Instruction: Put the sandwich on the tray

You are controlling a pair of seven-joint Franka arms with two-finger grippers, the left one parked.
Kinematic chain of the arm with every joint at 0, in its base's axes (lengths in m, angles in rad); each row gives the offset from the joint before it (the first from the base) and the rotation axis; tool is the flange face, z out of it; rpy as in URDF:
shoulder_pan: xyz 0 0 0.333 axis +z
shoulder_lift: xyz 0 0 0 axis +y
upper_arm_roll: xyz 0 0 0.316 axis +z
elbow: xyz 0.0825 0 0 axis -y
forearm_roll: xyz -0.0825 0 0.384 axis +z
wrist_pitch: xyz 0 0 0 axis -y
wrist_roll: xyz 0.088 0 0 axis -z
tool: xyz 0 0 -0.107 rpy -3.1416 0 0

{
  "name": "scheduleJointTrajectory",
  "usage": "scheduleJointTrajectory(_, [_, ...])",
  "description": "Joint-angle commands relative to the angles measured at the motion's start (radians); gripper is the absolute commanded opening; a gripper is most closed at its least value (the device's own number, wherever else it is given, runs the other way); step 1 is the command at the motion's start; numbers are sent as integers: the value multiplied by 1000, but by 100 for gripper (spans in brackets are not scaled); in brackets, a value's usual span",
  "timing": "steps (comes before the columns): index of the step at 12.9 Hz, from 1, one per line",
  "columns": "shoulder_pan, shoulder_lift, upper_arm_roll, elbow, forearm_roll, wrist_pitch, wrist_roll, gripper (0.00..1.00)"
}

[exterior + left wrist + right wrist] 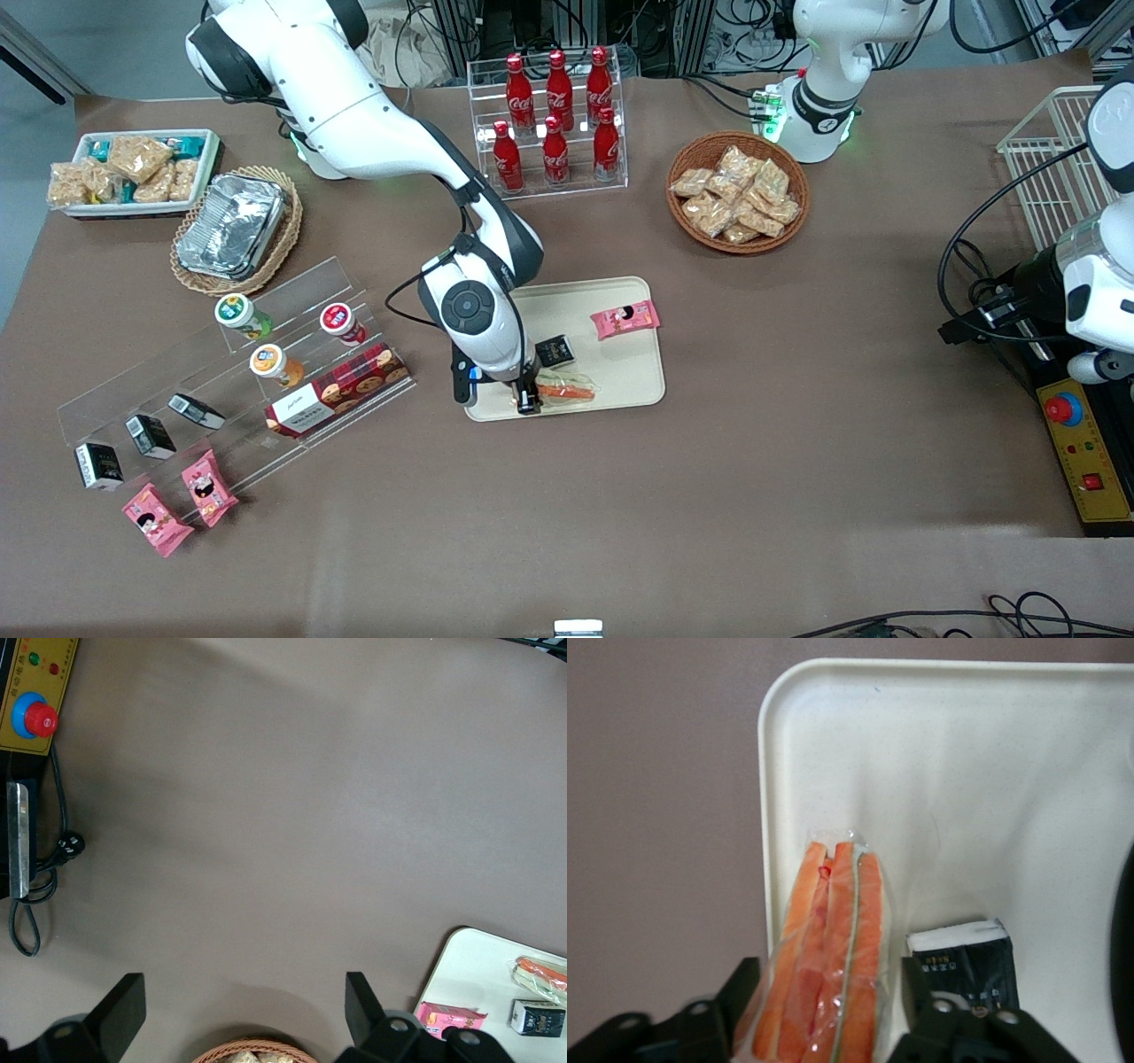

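Observation:
The sandwich [570, 388], a clear-wrapped wedge with orange and green filling, lies on the cream tray [620, 377] near the tray's edge closest to the front camera. My right gripper [529, 403] is low over that end of the tray. In the right wrist view the sandwich [833, 948] lies on the tray [966, 771] between the spread fingers of the gripper [830, 979], with a gap on one side. The gripper is open. The left wrist view also shows the tray [478, 966] and the sandwich [542, 971].
On the tray also lie a pink snack packet [625, 319] and a small black carton [555, 352], the carton right beside the sandwich [963, 966]. An acrylic shelf with a cookie box [337, 390] stands toward the working arm's end. A cola rack [554, 120] and a snack basket [737, 190] stand farther from the front camera.

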Motion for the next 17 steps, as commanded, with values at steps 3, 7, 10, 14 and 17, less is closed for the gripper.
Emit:
scheduleJointTrajectory(3, [-5, 0, -2, 47, 23, -6, -20, 98])
scheduleJointTrajectory(7, [-8, -98, -2, 44, 10, -90, -84, 98])
scheduleJointTrajectory(10, [-17, -218, -10, 36, 8, -263, -323, 98])
scheduleJointTrajectory(14, [-96, -373, -25, 36, 8, -444, -621, 98])
scheduleJointTrajectory(17, [-204, -481, -25, 33, 8, -579, -926, 98])
